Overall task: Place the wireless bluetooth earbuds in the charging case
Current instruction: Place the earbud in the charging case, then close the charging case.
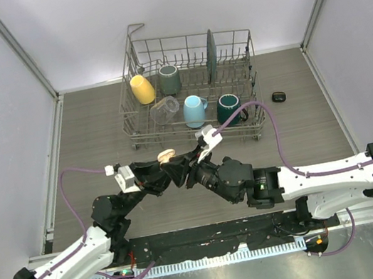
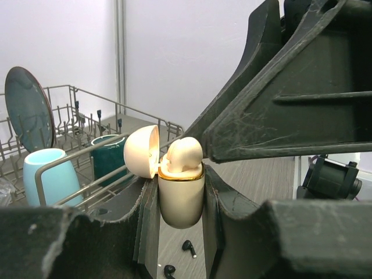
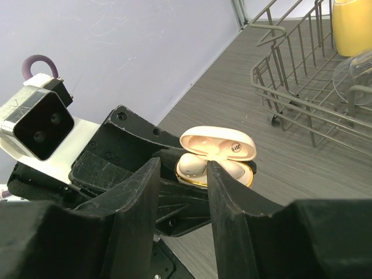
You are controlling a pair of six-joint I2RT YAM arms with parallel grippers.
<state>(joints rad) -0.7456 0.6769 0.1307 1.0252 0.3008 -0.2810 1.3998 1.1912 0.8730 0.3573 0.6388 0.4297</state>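
Observation:
My left gripper (image 2: 181,181) is shut on a cream charging case (image 2: 181,200) and holds it upright above the table, its lid (image 2: 142,151) hinged open to the left. A cream earbud (image 2: 183,156) sits in the case's mouth. My right gripper (image 3: 183,168) hangs just over the case (image 3: 232,168), its jaws slightly apart with nothing between them. One of its fingers (image 2: 279,87) ends beside the earbud. Two black earbuds (image 2: 189,247) lie on the table below the case. From above, the case (image 1: 167,155) shows where the two grippers meet.
A wire dish rack (image 1: 252,81) stands behind, holding a yellow mug (image 1: 142,88), a grey mug (image 1: 169,79), a light blue mug (image 1: 194,110), a dark teal mug (image 1: 229,108), a glass (image 1: 164,109) and a plate (image 1: 211,54). A small black object (image 1: 279,96) lies right of it.

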